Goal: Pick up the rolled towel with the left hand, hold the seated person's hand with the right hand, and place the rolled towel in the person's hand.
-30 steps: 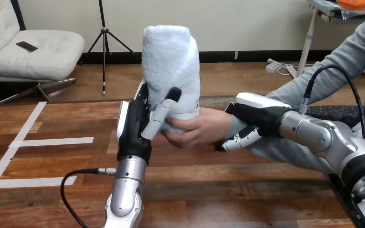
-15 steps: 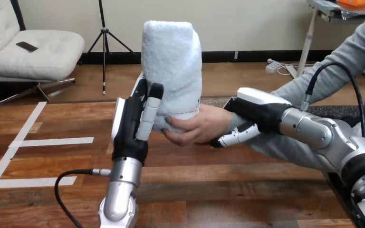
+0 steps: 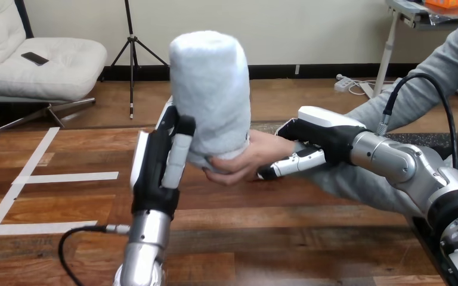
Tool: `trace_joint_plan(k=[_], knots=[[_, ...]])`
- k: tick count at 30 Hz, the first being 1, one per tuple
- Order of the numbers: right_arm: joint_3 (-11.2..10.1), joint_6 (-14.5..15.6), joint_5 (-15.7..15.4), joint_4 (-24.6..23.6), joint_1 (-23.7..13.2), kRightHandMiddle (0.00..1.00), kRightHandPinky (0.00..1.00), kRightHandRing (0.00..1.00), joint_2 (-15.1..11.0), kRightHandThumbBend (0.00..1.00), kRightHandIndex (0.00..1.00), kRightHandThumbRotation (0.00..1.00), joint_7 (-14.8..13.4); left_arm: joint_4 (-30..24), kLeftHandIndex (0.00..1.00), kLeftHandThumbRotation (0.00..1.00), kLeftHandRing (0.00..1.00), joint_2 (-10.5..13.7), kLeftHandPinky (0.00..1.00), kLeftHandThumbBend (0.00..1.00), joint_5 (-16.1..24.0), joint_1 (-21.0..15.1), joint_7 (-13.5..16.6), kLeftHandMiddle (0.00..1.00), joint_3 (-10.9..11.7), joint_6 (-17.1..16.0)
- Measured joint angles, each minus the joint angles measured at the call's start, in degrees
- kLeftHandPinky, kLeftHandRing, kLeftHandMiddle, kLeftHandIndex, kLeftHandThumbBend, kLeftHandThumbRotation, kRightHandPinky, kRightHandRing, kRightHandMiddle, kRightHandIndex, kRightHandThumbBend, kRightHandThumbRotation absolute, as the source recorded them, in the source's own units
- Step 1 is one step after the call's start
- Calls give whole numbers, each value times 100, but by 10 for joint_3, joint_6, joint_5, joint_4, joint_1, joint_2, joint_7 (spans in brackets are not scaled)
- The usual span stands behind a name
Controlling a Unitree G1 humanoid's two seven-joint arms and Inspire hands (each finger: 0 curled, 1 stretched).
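At the near edge of the bench point(image 3: 310, 238), the silver left forearm point(image 3: 146, 244) rose from the bottom of the head view, and the right forearm point(image 3: 393, 164) entered from the lower right. Strips of white tape point(image 3: 65, 177) lay on the bench at the view's left, well apart from both robot hands. Above the left forearm, the left robot hand point(image 3: 154, 173) stood upright with its white back toward the view's left. Its fingers point(image 3: 178, 149) were straight and pointed upward, lying against the lower left side of the rolled towel point(image 3: 210, 89) without curling round it. The rolled towel stood upright, clear of the bench, with its base seated in the person's hand point(image 3: 241, 158) at the middle of the view. The person's fingers were curled round the bottom of the roll. Just to the right, the right robot hand point(image 3: 316, 134) was opening at the person's wrist point(image 3: 279, 149): its palm lay over the top of the wrist and its fingers point(image 3: 289, 165) curled beneath it. The grey sleeve point(image 3: 393, 107) ran from that wrist toward the view's upper right.
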Motion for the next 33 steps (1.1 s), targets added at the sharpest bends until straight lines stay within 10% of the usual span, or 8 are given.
trace_joint_plan(k=[18, 33], knots=[[-14, -2, 28, -23, 14, 87, 78, 86, -10, 100, 87, 100, 2, -104, 89, 100, 93, 3, 92, 100, -19, 78, -15, 92, -5, 32], [-58, -26, 92, -112, 95, 88, 78, 86, -32, 100, 88, 100, -4, -183, 89, 100, 92, 14, 93, 93, -41, 145, -50, 91, -11, 54]])
